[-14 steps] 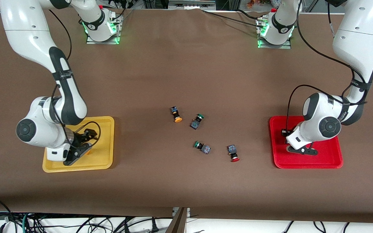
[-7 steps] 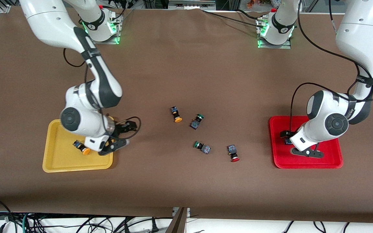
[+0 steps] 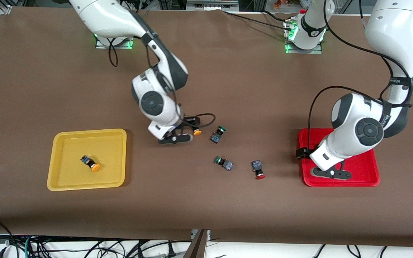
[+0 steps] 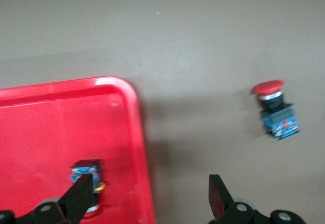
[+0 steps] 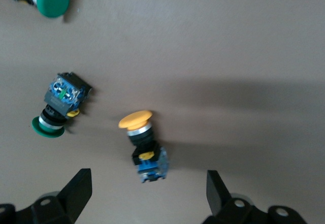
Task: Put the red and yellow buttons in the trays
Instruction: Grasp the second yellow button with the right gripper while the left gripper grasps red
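**Right gripper lined up on the second yellow button**

The step in hand looks like the pick of the loose yellow-capped push-button switch with a black body and bluish block (image 3: pixel 196 132), which lies on its side at the centre of the front frame. The right gripper (image 3: pixel 188 133) hangs over it with its jaws spread wide. In the right wrist view the switch (image 5: pixel 143 145) sits between the two fingers (image 5: pixel 76 189), about midway.

To do it well, I judge the gripper should come straight down and close across the black body, not the round cap, which would likely slip out. One green-capped switch (image 3: pixel 218 134) lies just beside it and the other (image 3: pixel 224 163) lower in the frame, so the descent should stay narrow and not nudge them.

The shallow yellow plastic tray (image 3: pixel 84 131) toward the right arm's end already holds one yellow-capped switch (image 3: pixel 90 163). Bare brown table (image 3: pixel 228 71) lies between, so the carry has open room; only the raised rim needs clearing.

The left gripper (image 3: pixel 302 153) is over the rim of the shallow red plastic tray (image 3: pixel 364 175), jaws apart and holding nothing. A red-capped switch (image 4: pixel 86 178) lies inside that tray. The other red-capped switch (image 3: pixel 259 169) lies on the table near that rim, with nothing between.
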Motion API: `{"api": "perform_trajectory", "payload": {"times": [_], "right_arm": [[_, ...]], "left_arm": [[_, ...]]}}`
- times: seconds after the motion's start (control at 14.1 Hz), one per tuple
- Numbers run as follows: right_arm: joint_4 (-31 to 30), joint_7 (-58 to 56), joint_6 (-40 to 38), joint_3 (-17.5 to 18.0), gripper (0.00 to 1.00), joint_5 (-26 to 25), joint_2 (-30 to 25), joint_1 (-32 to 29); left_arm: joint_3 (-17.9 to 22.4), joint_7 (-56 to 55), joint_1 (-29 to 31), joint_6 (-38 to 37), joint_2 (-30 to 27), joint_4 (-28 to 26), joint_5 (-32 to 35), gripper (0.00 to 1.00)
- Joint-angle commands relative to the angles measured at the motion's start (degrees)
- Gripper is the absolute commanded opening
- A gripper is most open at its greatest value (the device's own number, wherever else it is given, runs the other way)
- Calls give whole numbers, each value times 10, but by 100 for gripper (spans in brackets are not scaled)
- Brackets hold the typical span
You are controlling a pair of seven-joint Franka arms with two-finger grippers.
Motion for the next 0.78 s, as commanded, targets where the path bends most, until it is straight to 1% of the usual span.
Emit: {"api": "perform_trajectory", "payload": {"times": [0.0, 0.07, 0.21, 0.28, 0.43, 0.57, 0.64, 0.71], "right_arm": [[-38, 16, 43, -8, 100, -5, -2, 10], [-50, 27, 61, -8, 100, -5, -2, 18], [-59, 39, 85, -9, 100, -7, 5, 34], [-59, 40, 87, -11, 100, -10, 9, 40], [-61, 40, 88, -14, 100, -32, 14, 47], [-67, 40, 101, -14, 100, -43, 20, 47], [-74, 40, 113, -14, 99, -44, 21, 47], [-81, 40, 124, -14, 93, -44, 21, 51]], "left_arm": [[4, -64, -40, -9, 52, 72, -9, 100], [4, -77, -51, -6, 70, 96, -9, 100], [5, -71, -61, 13, 104, 125, -5, 100], [5, -71, -70, 45, 115, 127, -5, 100], [7, -85, -89, 81, 129, 124, -3, 100], [15, -141, -118, 147, 146, 120, 2, 100], [23, -178, -131, 161, 154, 120, 5, 100], [37, -200, -148, 161, 155, 119, 12, 100]]}}
